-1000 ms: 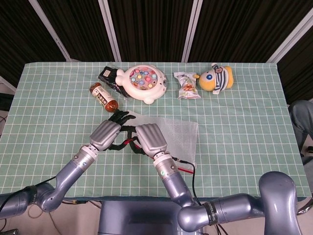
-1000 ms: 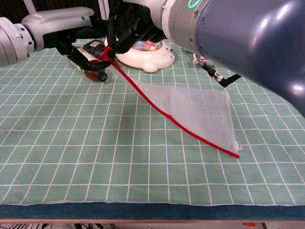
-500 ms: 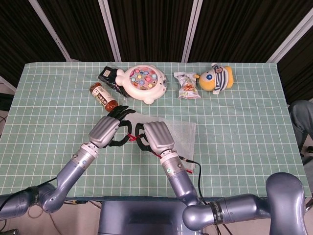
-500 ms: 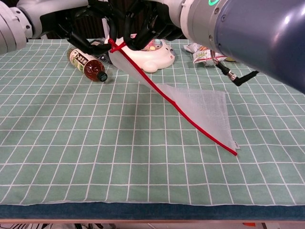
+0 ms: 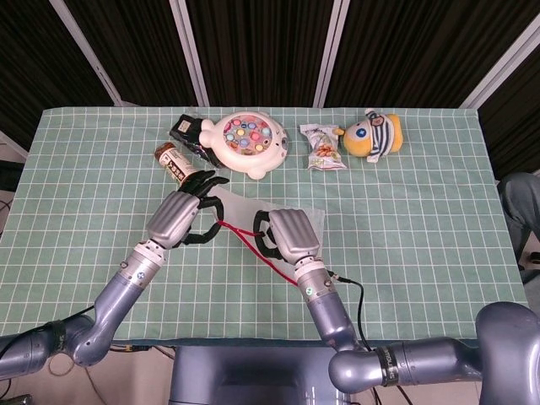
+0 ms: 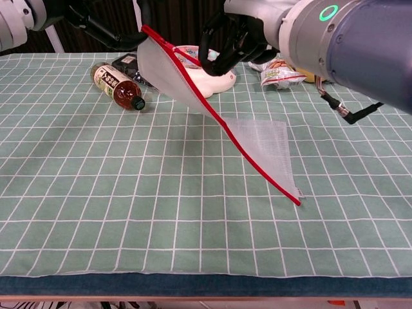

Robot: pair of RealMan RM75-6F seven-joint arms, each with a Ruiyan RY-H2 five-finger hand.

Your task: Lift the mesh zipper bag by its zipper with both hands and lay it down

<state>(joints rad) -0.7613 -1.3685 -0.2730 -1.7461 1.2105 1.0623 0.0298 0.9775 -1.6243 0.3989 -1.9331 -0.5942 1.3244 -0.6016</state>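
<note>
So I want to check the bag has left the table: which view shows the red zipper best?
The chest view: the red zipper runs unobstructed from the raised end down to a corner on the tablecloth. In the head view, only a short stretch shows between the hands.

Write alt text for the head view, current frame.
Both robot hands, left hand and right hand, hold the red zipper of a white mesh zipper bag above a green checked tablecloth. Along the far edge lie a brown bottle, a fishing toy, a snack packet and a striped plush.
</note>
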